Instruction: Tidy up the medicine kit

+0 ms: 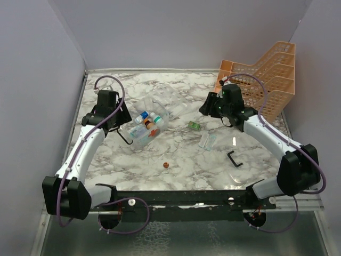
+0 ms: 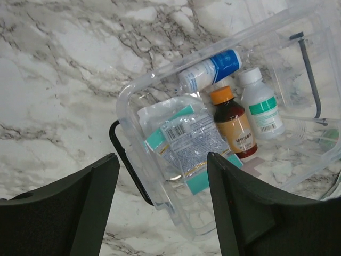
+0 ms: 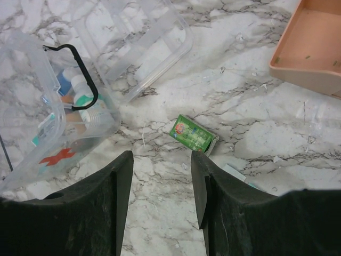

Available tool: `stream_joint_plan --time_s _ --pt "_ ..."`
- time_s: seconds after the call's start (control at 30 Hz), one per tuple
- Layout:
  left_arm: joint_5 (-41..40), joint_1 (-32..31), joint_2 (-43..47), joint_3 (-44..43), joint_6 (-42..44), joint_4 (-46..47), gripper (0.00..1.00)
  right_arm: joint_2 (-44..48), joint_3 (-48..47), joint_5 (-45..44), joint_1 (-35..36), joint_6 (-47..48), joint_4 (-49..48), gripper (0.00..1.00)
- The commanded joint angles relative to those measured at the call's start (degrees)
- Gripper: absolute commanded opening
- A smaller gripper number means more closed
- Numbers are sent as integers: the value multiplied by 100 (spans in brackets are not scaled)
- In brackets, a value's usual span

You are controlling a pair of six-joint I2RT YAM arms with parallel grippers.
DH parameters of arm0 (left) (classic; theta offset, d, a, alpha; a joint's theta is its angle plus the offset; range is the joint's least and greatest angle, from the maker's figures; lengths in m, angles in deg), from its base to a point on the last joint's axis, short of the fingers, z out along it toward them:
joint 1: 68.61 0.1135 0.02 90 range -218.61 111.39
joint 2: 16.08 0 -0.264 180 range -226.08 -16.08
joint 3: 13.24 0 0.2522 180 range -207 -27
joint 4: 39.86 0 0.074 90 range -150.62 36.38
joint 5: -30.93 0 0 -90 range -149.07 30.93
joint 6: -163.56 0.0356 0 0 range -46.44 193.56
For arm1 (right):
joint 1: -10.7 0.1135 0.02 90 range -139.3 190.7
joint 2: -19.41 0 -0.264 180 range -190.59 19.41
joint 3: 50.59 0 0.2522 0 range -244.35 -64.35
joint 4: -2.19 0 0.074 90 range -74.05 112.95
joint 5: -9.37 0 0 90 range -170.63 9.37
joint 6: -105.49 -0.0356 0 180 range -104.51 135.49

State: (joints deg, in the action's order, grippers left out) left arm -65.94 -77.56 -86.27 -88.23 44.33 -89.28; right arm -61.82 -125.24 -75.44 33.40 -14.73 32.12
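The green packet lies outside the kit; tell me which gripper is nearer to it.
Right. The right gripper is close by the green packet, which lies just ahead of it. The left gripper is beyond the medicine kit, on its opposite side.

Bottles in medicine kit

Plain pale grey walls close in on three sides of a white, grey-veined marble-pattern bench — evenly, softly lit.
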Motion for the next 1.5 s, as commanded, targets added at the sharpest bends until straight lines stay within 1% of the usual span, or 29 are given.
stream_joint_plan --time_s 0.0,0.07,0.13,0.33,0.47,0.6,0.77,0.87,1.0,1.1,1.2,1.3,1.4,1.47 --pt "265 63 181 414 -584 51 70 -329 -239 -281 190 -200 -266 47" --pt "337 80 76 482 -502 97 69 -430 -299 -305 237 -212 -307 47" --pt "262 110 -38 532 -411 179 66 -525 -360 -308 280 -197 -328 47" --pt "-459 135 -276 574 -39 348 50 -826 -557 -246 391 -98 -329 46" --pt "-834 155 -273 647 101 405 38 -1047 -691 -479 454 113 -280 44" --pt "-1208 212 -243 698 214 424 34 -1391 -950 -608 486 372 -226 44" --pt "-1265 435 -244 692 386 510 33 -2011 -1438 -894 683 481 -137 44" --pt "-1189 536 -292 665 481 564 33 -2468 -1867 -1158 850 473 -63 48" --pt "-1140 677 -291 691 533 580 33 -3331 -2756 -1749 1127 493 343 54" --pt "-1010 757 -280 690 574 583 34 -3912 -3464 -2212 1255 356 854 56" --pt "-931 787 -237 689 586 576 38 -4295 -3943 -2645 1288 79 1439 57" --pt "-798 813 -191 679 620 571 44 -4485 -4051 -2842 1290 38 1551 58" --pt "-643 825 -150 642 644 571 50 -4630 -4086 -2851 1289 -28 1646 59" --pt "-565 832 -129 608 647 577 52 -4705 -4094 -2844 1290 -122 1742 59"
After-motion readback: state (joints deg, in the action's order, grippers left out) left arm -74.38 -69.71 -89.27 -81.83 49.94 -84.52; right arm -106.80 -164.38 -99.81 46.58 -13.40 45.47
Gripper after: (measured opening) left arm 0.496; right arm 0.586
